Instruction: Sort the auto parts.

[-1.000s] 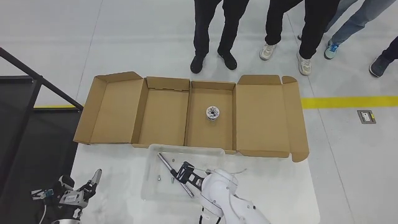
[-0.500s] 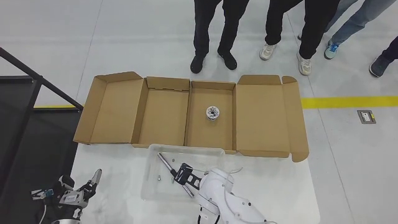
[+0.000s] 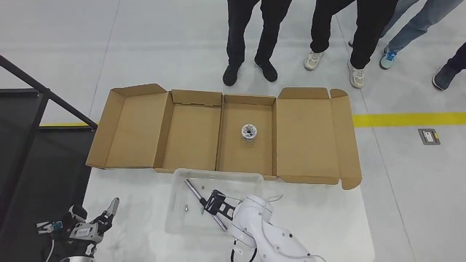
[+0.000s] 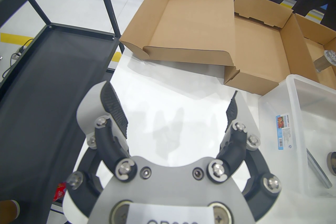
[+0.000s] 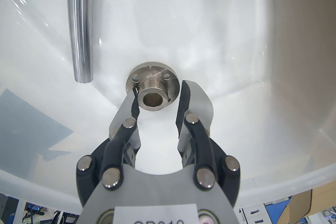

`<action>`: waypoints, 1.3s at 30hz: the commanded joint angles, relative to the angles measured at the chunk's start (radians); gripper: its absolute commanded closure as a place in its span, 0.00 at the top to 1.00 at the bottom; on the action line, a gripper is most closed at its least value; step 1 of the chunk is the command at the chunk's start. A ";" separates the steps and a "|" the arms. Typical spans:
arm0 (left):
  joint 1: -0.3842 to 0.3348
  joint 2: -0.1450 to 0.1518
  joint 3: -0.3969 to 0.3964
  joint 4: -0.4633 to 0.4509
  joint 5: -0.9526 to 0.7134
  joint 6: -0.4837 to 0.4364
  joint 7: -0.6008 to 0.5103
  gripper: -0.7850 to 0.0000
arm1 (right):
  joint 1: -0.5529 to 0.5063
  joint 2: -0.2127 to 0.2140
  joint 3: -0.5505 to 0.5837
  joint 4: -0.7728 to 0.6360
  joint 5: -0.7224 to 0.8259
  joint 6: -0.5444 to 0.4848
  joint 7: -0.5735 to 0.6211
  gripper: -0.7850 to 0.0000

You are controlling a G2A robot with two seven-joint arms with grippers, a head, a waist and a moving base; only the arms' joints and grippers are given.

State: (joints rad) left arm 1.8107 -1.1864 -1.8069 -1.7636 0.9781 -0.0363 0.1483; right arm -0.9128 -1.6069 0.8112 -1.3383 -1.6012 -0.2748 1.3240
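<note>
A flanged metal bushing (image 5: 152,78) lies on the floor of the clear plastic bin (image 3: 178,225), hub facing up. My right gripper (image 5: 158,93) is down in the bin, open, its fingers (image 5: 183,101) straddling the hub; one pad touches it. A steel rod (image 5: 78,12) lies beside the bushing and shows as the rod (image 3: 195,191) from above. The right gripper (image 3: 212,204) sits at the bin's middle. My left gripper (image 4: 170,96) hangs open and empty over the white table, seen at the near left corner (image 3: 108,212). A round metal part (image 3: 248,132) stands in the cardboard box (image 3: 191,137).
The cardboard box has several compartments and open flaps (image 3: 131,127) along the table's far edge. A black frame rack (image 4: 47,72) stands off the table's left side. A small fastener (image 3: 186,208) lies in the bin. White table (image 4: 170,83) lies bare between left gripper and box.
The right arm has shifted slightly leftward inside the bin. The left arm has not moved.
</note>
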 commanded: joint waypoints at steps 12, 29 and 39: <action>0.000 0.000 0.000 0.000 0.000 0.000 0.000 1.00 | 0.012 -0.004 0.017 0.023 0.025 -0.015 0.001 0.05; 0.000 0.000 0.000 0.000 0.000 0.000 0.000 1.00 | -0.060 0.020 0.126 -0.129 0.060 -0.017 -0.126 0.00; 0.000 0.000 0.000 0.000 0.000 0.000 0.000 1.00 | -0.180 0.057 0.257 -0.304 0.183 -0.152 -0.353 0.00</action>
State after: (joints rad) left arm 1.8107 -1.1864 -1.8069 -1.7636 0.9781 -0.0363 0.1483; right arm -1.0830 -1.5533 1.0545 -1.6298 -1.4350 -0.4087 0.9950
